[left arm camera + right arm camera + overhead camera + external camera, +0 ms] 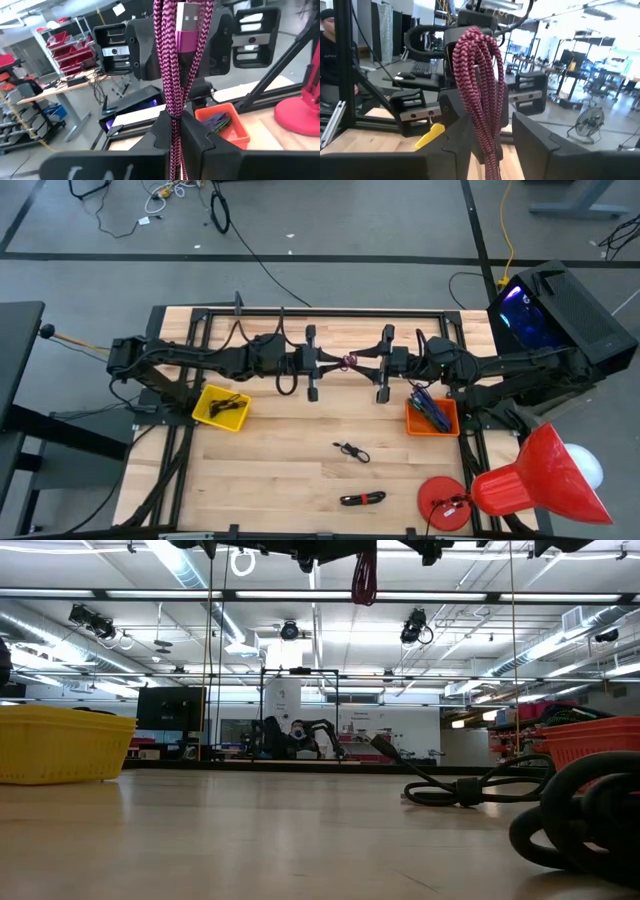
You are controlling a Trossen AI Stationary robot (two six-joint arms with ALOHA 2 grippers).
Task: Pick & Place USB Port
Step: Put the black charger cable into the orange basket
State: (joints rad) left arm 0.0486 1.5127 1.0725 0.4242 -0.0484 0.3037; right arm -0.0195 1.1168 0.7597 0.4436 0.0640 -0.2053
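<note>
A magenta braided USB cable (349, 361), folded into a bundle, is held in the air over the far middle of the table, where the two grippers meet tip to tip. My left gripper (175, 125) is shut on it. The silver and pink plug (187, 25) stands up above that gripper's fingers. My right gripper (492, 135) faces it, open, with one finger on each side of the looped end (475, 55). A gap shows beside one of its fingers. In the low view a loop of the cable (365, 575) hangs down. My left gripper pinches the folded cable bundle (174, 107) between its two fingers, several strands together, below the plug. The fingers come level from the table's left side and lie across the strands. The bundle is lifted clear of the table, part standing above the fingers and part hanging below.
A yellow basket (222, 407) sits at the left and an orange basket (432, 416) holding cables at the right. A black cable (350, 451) and a black-and-red one (363, 499) lie on the near middle. A red cone-shaped lamp (540, 480) and a red disc (445, 502) stand at the near right.
</note>
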